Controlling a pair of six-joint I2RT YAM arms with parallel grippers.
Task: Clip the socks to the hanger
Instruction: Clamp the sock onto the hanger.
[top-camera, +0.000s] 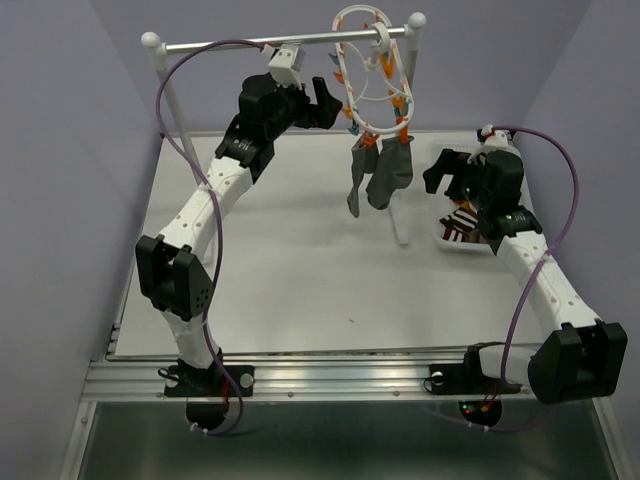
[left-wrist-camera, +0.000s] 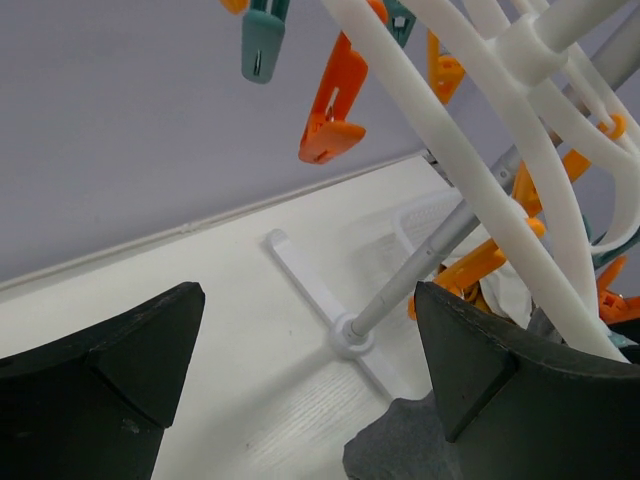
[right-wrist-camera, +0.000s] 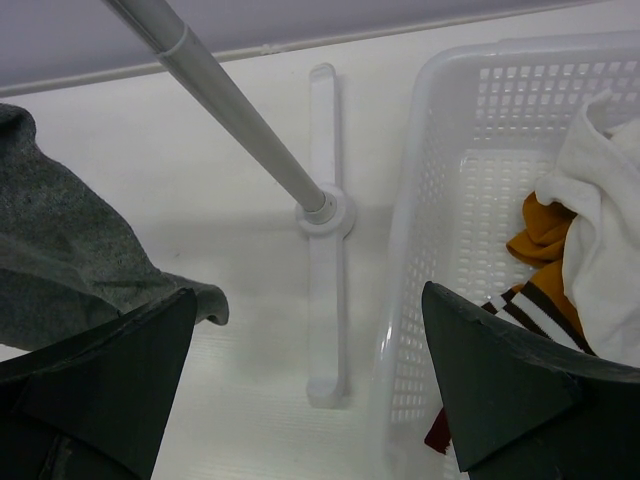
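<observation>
The white oval hanger (top-camera: 372, 72) hangs from the rail, with orange (left-wrist-camera: 335, 100) and teal (left-wrist-camera: 265, 40) clips dangling. Two grey socks (top-camera: 378, 178) hang clipped under it; one shows in the right wrist view as a grey sock (right-wrist-camera: 70, 260). More socks lie in the basket: a white sock (right-wrist-camera: 600, 200), a mustard sock (right-wrist-camera: 540, 235) and a brown striped sock (right-wrist-camera: 530, 310). My left gripper (top-camera: 325, 100) is open beside the hanger's left side, nothing between its fingers. My right gripper (top-camera: 440, 172) is open and empty, above the basket's left rim.
The metal rail stand (top-camera: 260, 43) with white ball-topped posts spans the back. Its right post (right-wrist-camera: 230, 110) and white foot (right-wrist-camera: 325, 300) stand between the hanging socks and the white perforated basket (right-wrist-camera: 440, 200) at the table's right.
</observation>
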